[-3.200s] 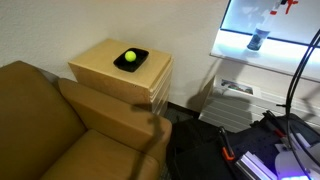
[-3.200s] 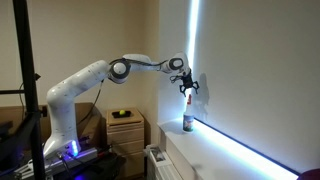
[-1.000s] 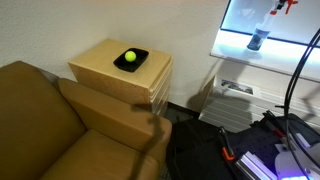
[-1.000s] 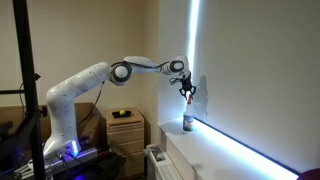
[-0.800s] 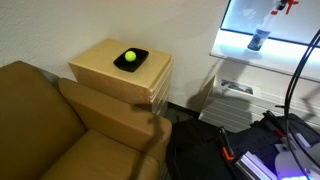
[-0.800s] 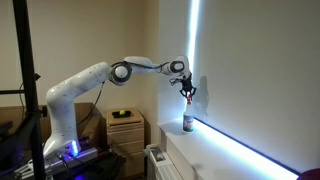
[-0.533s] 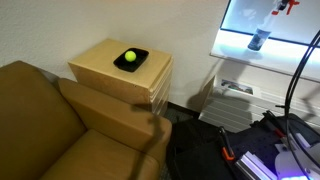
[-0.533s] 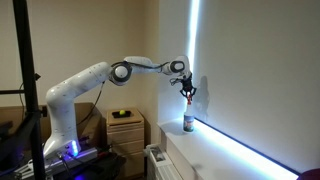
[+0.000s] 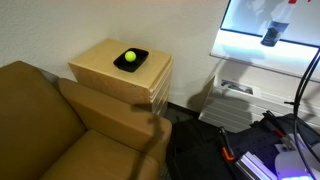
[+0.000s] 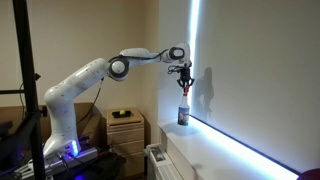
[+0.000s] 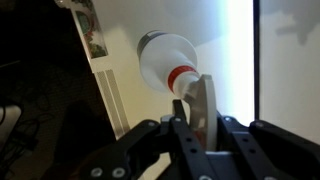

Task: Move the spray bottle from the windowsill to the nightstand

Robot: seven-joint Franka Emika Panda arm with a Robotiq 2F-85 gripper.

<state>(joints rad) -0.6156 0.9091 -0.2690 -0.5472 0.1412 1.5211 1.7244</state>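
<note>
Gripping spray bottle, head cropped.

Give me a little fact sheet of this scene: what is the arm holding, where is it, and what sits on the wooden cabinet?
Held item: spray bottle, gripped at its red head
Holder: gripper, pointing down, shut on the bottle
Bottle position: seemingly just above the windowsill, by the bright window
On the nightstand: yellow-green ball in a dark dish
Next to it: brown sofa

one spray bottle, one ball, one nightstand
</note>
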